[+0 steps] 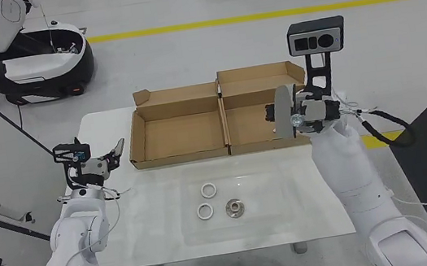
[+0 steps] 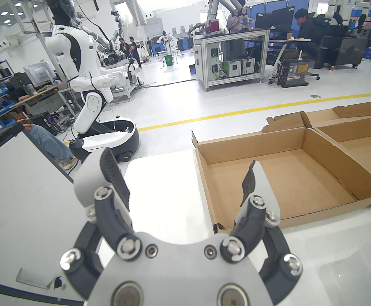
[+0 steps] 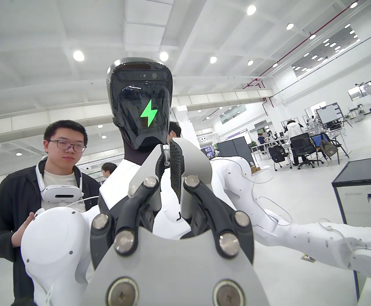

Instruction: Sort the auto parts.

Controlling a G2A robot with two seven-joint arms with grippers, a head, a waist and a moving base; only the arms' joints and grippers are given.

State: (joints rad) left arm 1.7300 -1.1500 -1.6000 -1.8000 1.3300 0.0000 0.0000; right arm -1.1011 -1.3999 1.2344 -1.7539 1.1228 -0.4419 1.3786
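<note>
Small metal part (image 3: 165, 156) pinched at very tips of right gripper (image 3: 169, 150), up over right box (image 1: 265, 145). Thin hold: you tilt it, part may slip and drop outside right box. Left gripper (image 2: 179, 158) jaws wide apart, holding nothing, well left of right box.

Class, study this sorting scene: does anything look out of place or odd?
The right gripper points upward, away from the table, shut on a small metal part. Nothing else stands out.
</note>
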